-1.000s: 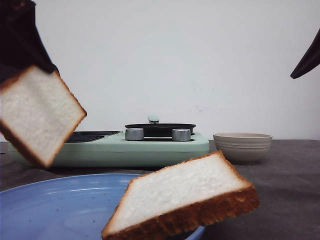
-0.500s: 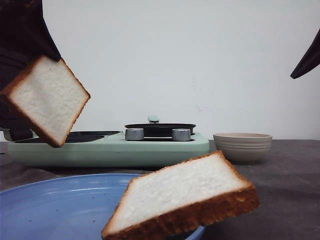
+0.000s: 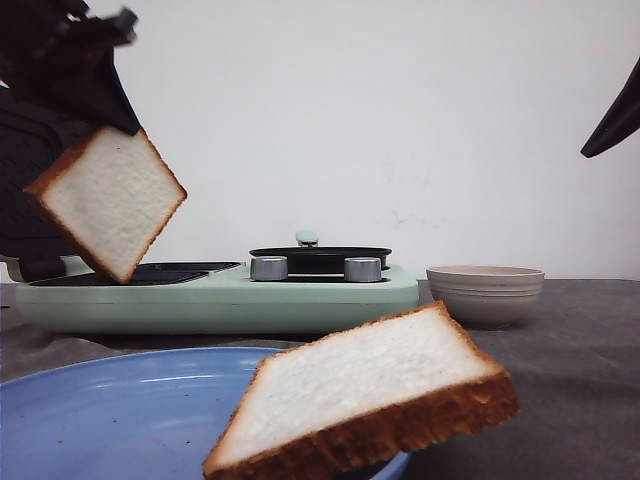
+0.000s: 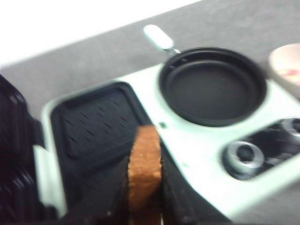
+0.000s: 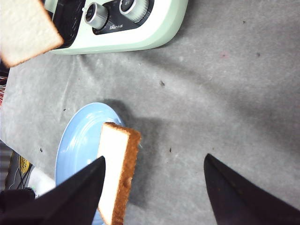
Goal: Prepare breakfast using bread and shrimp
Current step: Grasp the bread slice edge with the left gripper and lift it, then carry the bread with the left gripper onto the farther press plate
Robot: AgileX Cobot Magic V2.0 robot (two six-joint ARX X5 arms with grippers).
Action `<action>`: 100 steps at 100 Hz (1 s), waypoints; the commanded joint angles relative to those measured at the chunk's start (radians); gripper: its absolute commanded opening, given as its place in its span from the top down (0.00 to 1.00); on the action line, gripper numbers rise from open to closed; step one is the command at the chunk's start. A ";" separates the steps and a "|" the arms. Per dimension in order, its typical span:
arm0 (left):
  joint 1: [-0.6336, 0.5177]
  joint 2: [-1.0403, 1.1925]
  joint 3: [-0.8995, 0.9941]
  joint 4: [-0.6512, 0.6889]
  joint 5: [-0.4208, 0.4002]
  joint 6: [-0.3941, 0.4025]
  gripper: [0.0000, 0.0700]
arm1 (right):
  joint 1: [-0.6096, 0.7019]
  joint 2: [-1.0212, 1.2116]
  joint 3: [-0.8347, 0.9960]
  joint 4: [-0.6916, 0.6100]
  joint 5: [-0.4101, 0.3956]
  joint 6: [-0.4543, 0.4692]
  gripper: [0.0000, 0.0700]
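Note:
My left gripper [image 4: 144,174] is shut on one bread slice [image 3: 108,203], held on edge in the air at the left. In the left wrist view its brown crust [image 4: 145,161] hangs over the near right edge of the black grill plate [image 4: 93,124] of the mint-green cooker [image 3: 220,298]. The second bread slice [image 3: 365,390] leans on the rim of the blue plate [image 3: 120,415] and also shows in the right wrist view [image 5: 117,171]. My right gripper [image 5: 154,159] is open and empty, high above the grey table right of that slice. No shrimp can be made out.
The cooker has a round black pan [image 4: 213,86] with a mint handle and two silver knobs [image 3: 315,268]. A beige bowl [image 3: 485,292] stands right of it; something pinkish shows inside it, blurred, in the left wrist view [image 4: 287,63]. Grey cloth covers the table [image 5: 220,93].
My left gripper has carried its bread slice up and to the right, towards the cooker's grill plate. The second slice, the plate and the right arm have not moved.

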 commanded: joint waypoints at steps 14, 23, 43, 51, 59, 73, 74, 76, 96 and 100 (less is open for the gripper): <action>-0.004 0.113 0.100 0.067 -0.051 0.176 1.00 | 0.003 0.005 0.016 0.003 0.003 -0.010 0.41; -0.004 0.179 0.163 0.067 -0.059 0.207 1.00 | 0.003 0.005 0.016 0.003 0.003 -0.013 0.41; -0.004 0.337 0.327 0.071 -0.106 0.305 1.00 | 0.003 0.005 0.016 0.002 0.004 -0.032 0.41; -0.004 0.401 0.391 0.069 -0.140 0.344 1.00 | 0.003 0.005 0.016 0.003 0.008 -0.035 0.41; -0.004 0.456 0.441 0.068 -0.171 0.391 1.00 | 0.003 0.005 0.016 0.002 0.011 -0.036 0.41; -0.004 0.528 0.493 0.073 -0.198 0.484 1.00 | 0.003 0.005 0.016 0.003 0.011 -0.042 0.41; -0.004 0.533 0.496 0.074 -0.200 0.491 1.00 | 0.003 0.005 0.016 0.002 0.011 -0.043 0.41; -0.004 0.542 0.501 0.076 -0.206 0.504 1.00 | 0.003 0.005 0.016 0.002 0.011 -0.046 0.41; -0.004 0.608 0.513 0.150 -0.241 0.655 1.00 | 0.003 0.005 0.016 0.002 0.023 -0.052 0.41; -0.004 0.620 0.513 0.167 -0.245 0.686 1.00 | 0.003 0.005 0.016 0.002 0.026 -0.053 0.41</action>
